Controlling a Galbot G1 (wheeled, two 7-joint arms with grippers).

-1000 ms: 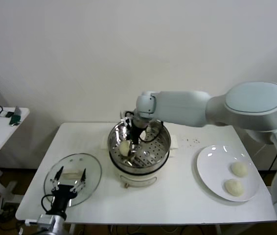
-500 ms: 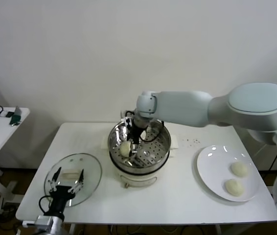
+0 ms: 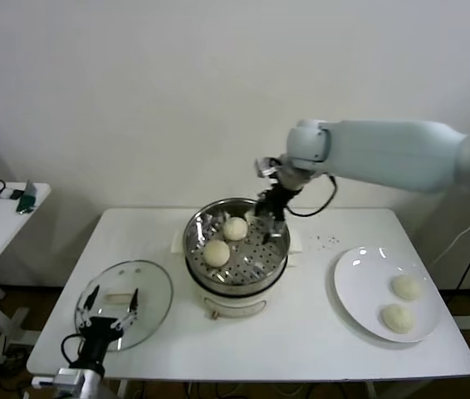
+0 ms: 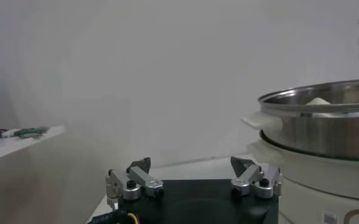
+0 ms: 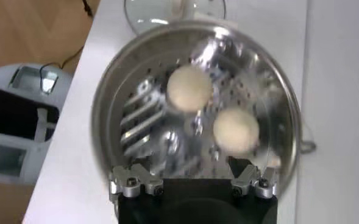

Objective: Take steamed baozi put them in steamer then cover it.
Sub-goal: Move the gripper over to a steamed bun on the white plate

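Note:
The steel steamer (image 3: 218, 284) stands mid-table on its white pot base. Two cream baozi lie inside it, one toward the front left (image 3: 216, 253) and one behind it (image 3: 235, 228). My right gripper (image 3: 270, 213) hangs open and empty just above the steamer's back right rim. Its wrist view looks down on the steamer (image 5: 100, 115), with both baozi (image 5: 190, 88) (image 5: 235, 129) beyond the open gripper (image 5: 191, 178). Two more baozi (image 3: 406, 287) (image 3: 397, 318) rest on the white plate (image 3: 364, 278). My left gripper (image 3: 108, 314) waits open at the front left, over the glass lid (image 3: 148, 283).
The left wrist view shows the open left gripper (image 4: 191, 171) low over the table, with the steamer's wall (image 4: 325, 137) to one side. A small side table (image 3: 2, 216) with cables stands off to the left. The white table's (image 3: 301, 332) front edge lies near the lid.
My right gripper has let go of a baozi inside the steamer and risen out toward the back right. Two baozi now show in the steamer. The left arm has barely shifted.

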